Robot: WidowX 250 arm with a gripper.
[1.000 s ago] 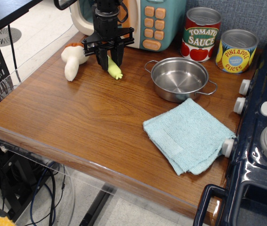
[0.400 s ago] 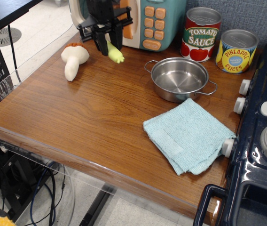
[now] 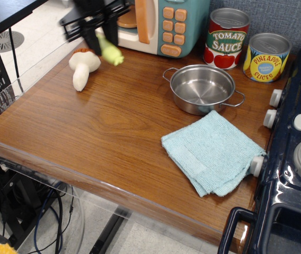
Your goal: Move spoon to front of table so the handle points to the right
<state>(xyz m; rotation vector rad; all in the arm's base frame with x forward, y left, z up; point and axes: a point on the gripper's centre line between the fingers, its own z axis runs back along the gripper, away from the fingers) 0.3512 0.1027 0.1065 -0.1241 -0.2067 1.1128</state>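
My gripper (image 3: pixel 99 37) is at the back left, raised above the brown wood table (image 3: pixel 103 137), and is shut on the spoon. Only the spoon's light yellow-green handle (image 3: pixel 110 53) shows, hanging down to the right below the fingers; the silver bowl is hidden in the fingers. The gripper is blurred by motion. It hangs just above and right of the white mushroom toy (image 3: pixel 82 66).
A toy microwave (image 3: pixel 164 24) stands at the back. A steel pot (image 3: pixel 202 88), a tomato sauce can (image 3: pixel 227 37) and a pineapple can (image 3: pixel 267 56) are at the back right. A light blue cloth (image 3: pixel 212 151) lies near the dark blue stove (image 3: pixel 293 174).
The gripper has lifted the spoon off the table and moved it up and to the left, from beside the mushroom to above it.
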